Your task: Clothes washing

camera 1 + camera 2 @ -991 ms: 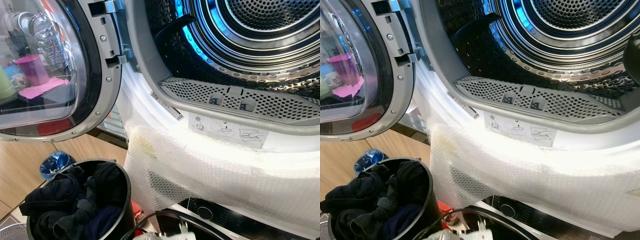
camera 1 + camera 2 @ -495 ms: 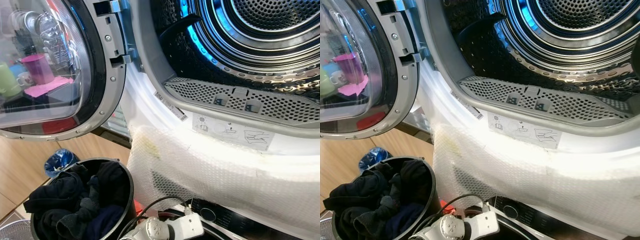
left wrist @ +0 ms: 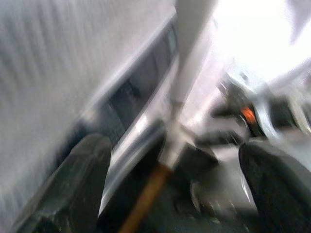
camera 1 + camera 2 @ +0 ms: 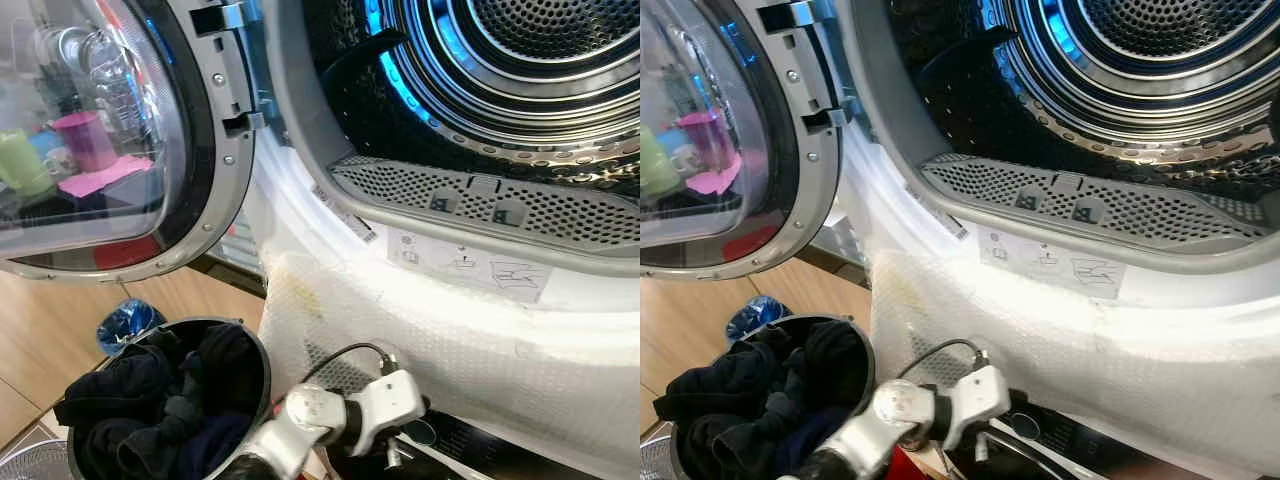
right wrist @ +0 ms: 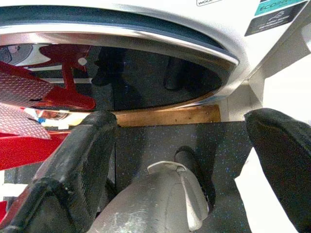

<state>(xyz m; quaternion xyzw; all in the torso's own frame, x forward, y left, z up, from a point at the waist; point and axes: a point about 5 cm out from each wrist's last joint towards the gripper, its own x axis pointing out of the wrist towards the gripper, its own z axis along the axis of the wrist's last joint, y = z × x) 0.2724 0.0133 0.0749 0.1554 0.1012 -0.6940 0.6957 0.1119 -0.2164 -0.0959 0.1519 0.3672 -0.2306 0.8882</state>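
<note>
Although the left wrist view was badly blurred, it showed the left gripper (image 3: 170, 194) with its two black fingers (image 3: 77, 179) spread wide and nothing between them, pointed at the lower front of the machine just beneath the bubble wrap (image 4: 450, 350). From the head, the silver left arm (image 4: 330, 420) reached up from the bottom of the frame with a black cable (image 4: 345, 355) looping over its wrist, just beside the rim of the black laundry basket (image 4: 262, 385). The right gripper (image 5: 180, 160) hung low near the dark floor (image 5: 160, 136), its fingers (image 5: 82, 160) likewise well apart and empty, facing a chrome-rimmed round door (image 5: 126, 43) low on the white appliance. The dark clothes (image 4: 160, 400) lay piled in the basket, to the left of the arm and below the open glass door (image 4: 90, 130) of the machine. Above the wrap, the steel drum (image 4: 500, 60) stood open, lit blue along its edge, with a perforated grey lint panel (image 4: 480, 200) across its lower lip. A blue bag (image 4: 125, 322) lay against the wooden cabinet fronts beyond the basket.
</note>
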